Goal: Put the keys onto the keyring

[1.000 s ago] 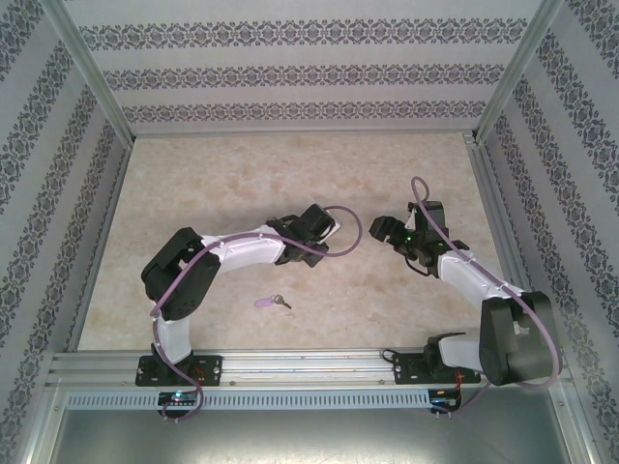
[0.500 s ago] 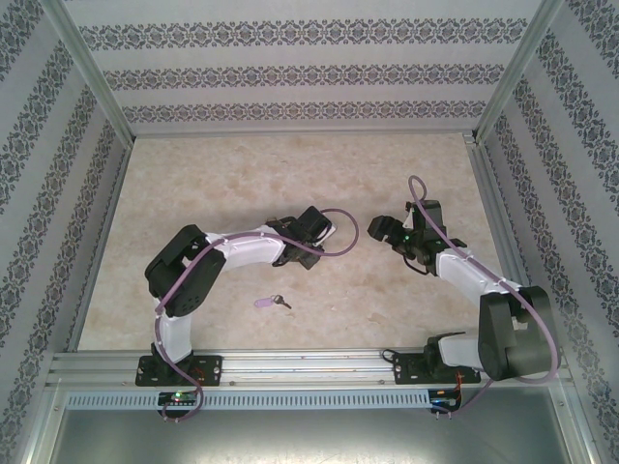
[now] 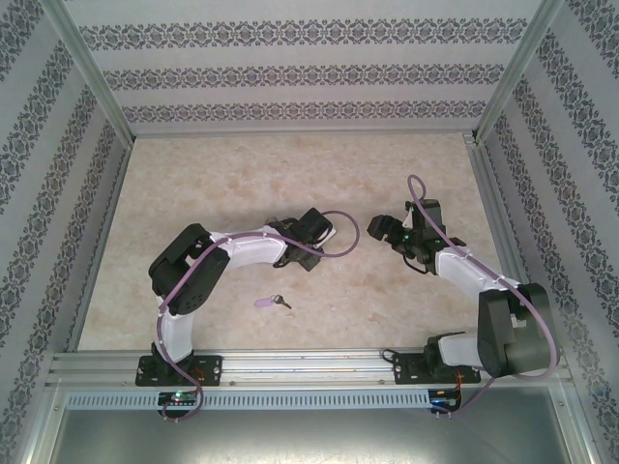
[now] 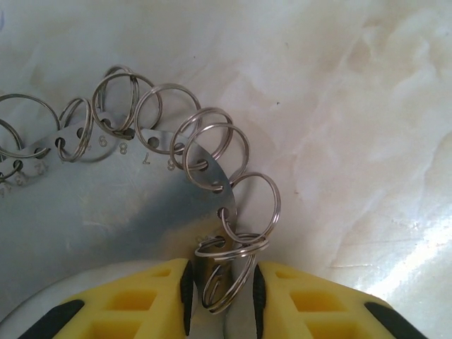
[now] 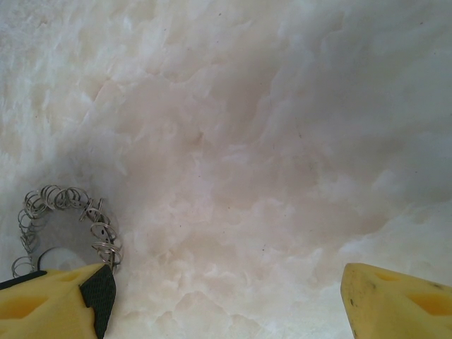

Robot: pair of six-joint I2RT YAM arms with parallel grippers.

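Near the middle of the pale marbled tabletop (image 3: 290,174) lies the keyring (image 4: 106,205), a flat silvery plate with numbered holes along its curved edge and a small wire loop hanging from each hole. The left claw (image 4: 222,282) stands at that edge, its yellow fingers (image 4: 148,304) drawn in close on either side of one loop; the gap is narrow and the loop nearly fills it (whether the dark pads actually pinch the wire, I cannot tell). The right claw (image 5: 222,282) hangs over bare tabletop just beside the keyring, spread wide with nothing between its fingers; in its wrist view the keyring lies next to one fingertip. The key (image 3: 271,303), with a lilac tag at its head and a short dark blade, lies flat on the tabletop nearer the arms' bases, between the two arms; it is well apart from the keyring and from both claws, and nothing touches it.
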